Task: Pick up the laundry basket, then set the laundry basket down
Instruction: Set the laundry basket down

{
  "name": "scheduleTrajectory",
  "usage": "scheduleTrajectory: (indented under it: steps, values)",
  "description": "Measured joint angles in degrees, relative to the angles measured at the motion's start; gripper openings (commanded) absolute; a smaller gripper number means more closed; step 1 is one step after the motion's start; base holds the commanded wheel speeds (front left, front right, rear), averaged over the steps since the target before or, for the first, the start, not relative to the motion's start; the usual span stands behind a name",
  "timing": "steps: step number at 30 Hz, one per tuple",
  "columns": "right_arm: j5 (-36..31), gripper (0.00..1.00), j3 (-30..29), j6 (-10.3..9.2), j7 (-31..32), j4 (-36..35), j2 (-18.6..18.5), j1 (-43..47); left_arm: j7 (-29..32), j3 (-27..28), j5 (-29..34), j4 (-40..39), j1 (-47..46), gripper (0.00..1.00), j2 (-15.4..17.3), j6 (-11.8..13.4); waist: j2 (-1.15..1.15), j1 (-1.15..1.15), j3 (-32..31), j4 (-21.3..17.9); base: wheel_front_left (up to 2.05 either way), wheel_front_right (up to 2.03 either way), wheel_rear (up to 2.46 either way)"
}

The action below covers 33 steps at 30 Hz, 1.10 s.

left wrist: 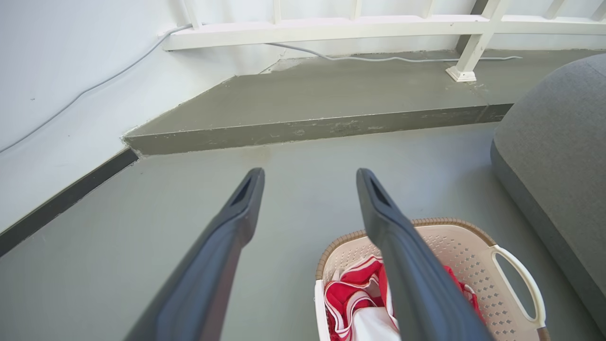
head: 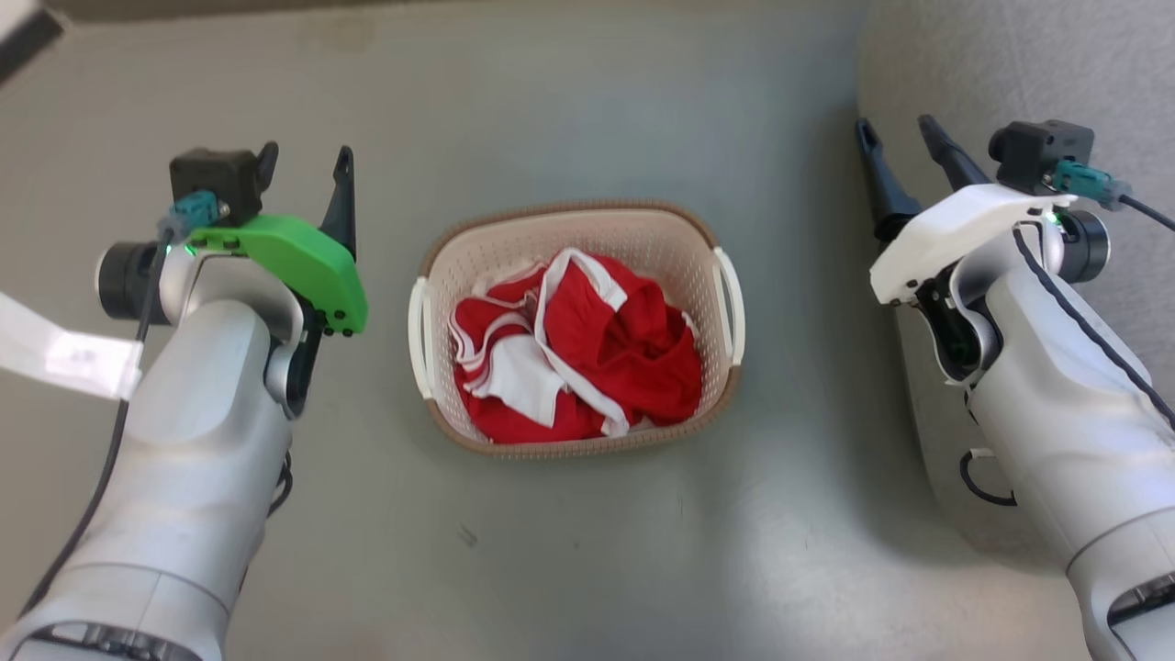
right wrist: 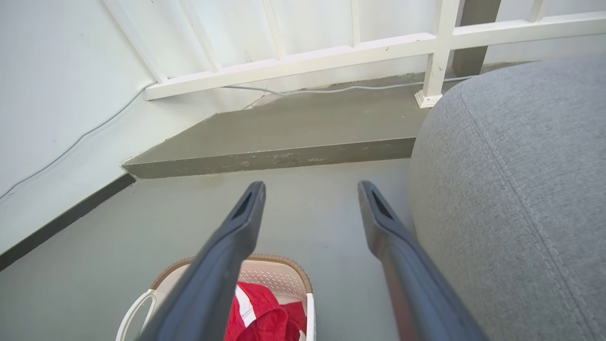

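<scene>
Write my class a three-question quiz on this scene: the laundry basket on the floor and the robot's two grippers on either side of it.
1. True or false: the left gripper is shut on the laundry basket.
2. What lies in the basket? A: red and white clothing. B: blue towels. C: nothing.
3. Fill in: the right gripper is ____ and apart from the basket.

Key:
1. False. It is open and apart from the basket.
2. A.
3. Open.
</scene>
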Motion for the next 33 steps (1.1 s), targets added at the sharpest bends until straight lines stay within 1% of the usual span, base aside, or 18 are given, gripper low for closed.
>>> scheduleTrajectory:
  steps: [1, 3, 5, 7, 9, 11, 15, 16, 19, 21, 27, 32, 33]
  values:
    - [-0.07, 1.0, -0.36, -0.12, 0.0, -0.7, -0.11, 0.51, 0.0, 0.3, 0.07, -0.87, 0.85, 1.0, 0.01, 0.37, 0.0, 0.0, -0.84, -0.02, 0.0, 0.0, 0.0]
    - [-0.66, 1.0, -1.13, -0.97, -0.01, -2.24, -0.4, 1.54, 0.0, 0.99, 0.23, -2.54, 2.36, 1.0, 0.16, 1.04, 0.0, 0.0, -2.44, -0.05, 0.0, 0.0, 0.0]
    - [-1.55, 1.0, -1.79, -1.16, -0.05, -3.8, -0.7, 2.54, 0.0, 1.23, 0.89, -4.52, 3.72, 1.0, 0.76, 1.65, 0.0, 0.0, -3.99, -0.1, 0.0, 0.0, 0.0]
    - [-2.1, 1.0, -2.4, -2.04, -0.07, -5.45, -0.79, 3.69, 0.0, 1.79, 1.82, -6.62, 5.02, 1.0, 1.37, 2.27, 0.0, 0.0, -5.44, -0.14, 0.0, 0.0, 0.0]
    - [-2.64, 1.0, -2.92, -2.13, -0.07, -7.08, -0.79, 4.91, 0.0, 2.72, 2.27, -8.95, 6.47, 1.0, 1.53, 3.15, 0.0, 0.0, -6.8, -0.2, 0.0, 0.0, 0.0]
    - [-3.07, 1.0, -3.49, -3.02, -0.07, -8.53, -0.79, 6.1, -0.01, 3.14, 2.9, -11.06, 7.93, 1.0, 1.68, 3.85, 0.0, 0.0, -8.03, -0.26, 0.0, 0.0, 0.0]
    - [-4.24, 1.0, -4.42, -4.05, -0.07, -11.51, -0.82, 9.0, -0.01, 3.68, 3.98, -15.27, 11.31, 1.0, 1.92, 4.77, 0.0, 0.0, -10.29, -0.34, 0.0, 0.0, 0.0]
    - [-4.64, 1.0, -4.56, -4.07, -0.07, -11.96, -0.81, 9.7, -0.01, 4.01, 4.12, -16.4, 12.16, 1.0, 2.07, 5.12, 0.0, 0.0, -10.8, -0.35, 0.0, 0.0, 0.0]
    - [-5.68, 1.0, -5.31, -5.04, -0.07, -14.13, -0.86, 11.9, -0.01, 4.52, 5.46, -19.48, 14.48, 1.0, 2.94, 5.76, 0.0, 0.0, -12.26, -0.36, 0.0, 0.0, 0.0]
    - [-6.13, 1.0, -5.57, -5.44, -0.07, -15.46, -0.85, 13.26, -0.01, 4.65, 6.32, -21.48, 16.3, 1.0, 3.07, 5.89, 0.0, 0.0, -13.17, -0.36, 0.0, 0.0, 0.0]
    - [-7.35, 1.0, -5.67, -6.16, -0.07, -18.33, -0.55, 17.95, -0.01, 5.86, 7.47, -26.58, 23.02, 1.0, 3.82, 7.62, 0.0, 0.0, -15.74, -0.49, 0.0, 0.0, 0.0]
    - [-8.61, 1.0, -6.19, -7.06, -0.07, -20.15, -0.66, 22.43, -0.01, 6.42, 8.04, -30.14, 28.37, 1.0, 3.87, 8.22, 0.0, 0.0, -17.79, -0.65, 0.0, 0.0, 0.0]
    - [-8.8, 1.0, -6.22, -7.13, -0.07, -20.49, -0.62, 24.19, -0.01, 6.62, 8.09, -31.3, 30.95, 1.0, 3.89, 8.32, 0.0, 0.0, -18.62, -0.7, 0.0, 0.0, 0.0]
